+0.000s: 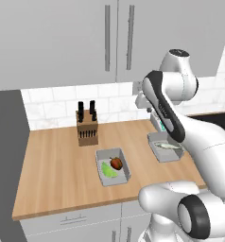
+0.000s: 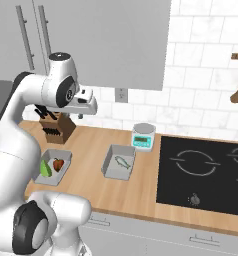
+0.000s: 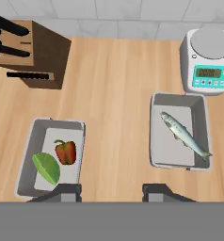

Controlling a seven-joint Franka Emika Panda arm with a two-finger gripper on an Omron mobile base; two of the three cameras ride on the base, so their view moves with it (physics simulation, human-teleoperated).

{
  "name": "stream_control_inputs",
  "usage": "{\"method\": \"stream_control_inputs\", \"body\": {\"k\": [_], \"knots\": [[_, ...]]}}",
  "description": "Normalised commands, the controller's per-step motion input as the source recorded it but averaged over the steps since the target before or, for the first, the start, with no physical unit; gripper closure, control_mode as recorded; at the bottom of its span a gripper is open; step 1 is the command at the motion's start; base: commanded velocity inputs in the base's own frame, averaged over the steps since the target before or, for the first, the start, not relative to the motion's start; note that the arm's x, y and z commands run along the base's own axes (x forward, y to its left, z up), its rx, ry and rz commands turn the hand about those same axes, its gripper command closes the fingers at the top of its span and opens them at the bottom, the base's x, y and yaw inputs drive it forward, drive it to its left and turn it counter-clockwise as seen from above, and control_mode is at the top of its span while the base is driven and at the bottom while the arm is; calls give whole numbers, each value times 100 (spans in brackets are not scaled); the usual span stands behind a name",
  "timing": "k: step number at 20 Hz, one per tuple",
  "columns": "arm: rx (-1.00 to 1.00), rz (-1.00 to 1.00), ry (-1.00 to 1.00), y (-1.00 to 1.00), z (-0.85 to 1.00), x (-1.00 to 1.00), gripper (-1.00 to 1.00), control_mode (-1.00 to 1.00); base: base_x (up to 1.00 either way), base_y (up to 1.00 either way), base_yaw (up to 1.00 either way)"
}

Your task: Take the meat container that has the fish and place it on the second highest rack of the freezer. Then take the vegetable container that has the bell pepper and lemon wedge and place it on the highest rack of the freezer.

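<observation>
Wooden surface (image 3: 118, 94) lies bare under the empty, part-open pincer (image 3: 111, 190); fish (image 3: 185, 134) tray right, bell pepper (image 3: 66, 151) tray left, knife block (image 3: 36, 54) and scale (image 3: 209, 61) beyond.

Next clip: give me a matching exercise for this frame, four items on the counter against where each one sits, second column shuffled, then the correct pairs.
Column 1
1. fish
2. bell pepper
3. scale
4. knife block

Column 2
A. by the wall, behind the vegetable tray
B. alone in the tray nearer the cooktop
C. by the wall, behind the fish tray
D. sharing a tray with the lemon wedge

Pairs: 1-B, 2-D, 3-C, 4-A
</observation>
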Motion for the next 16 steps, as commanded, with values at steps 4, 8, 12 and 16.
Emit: {"method": "stream_control_inputs", "body": {"k": [4,8,12,16], "knots": [[9,-6,-7,-38,-2,-43,-100,-100,0,0,0],[8,-4,-2,-38,-12,-47,-100,-100,0,0,0],[1,-15,-4,-11,-35,-50,-100,-100,0,0,0],[4,-39,-5,-10,-49,-54,-100,-100,0,0,0]]}}
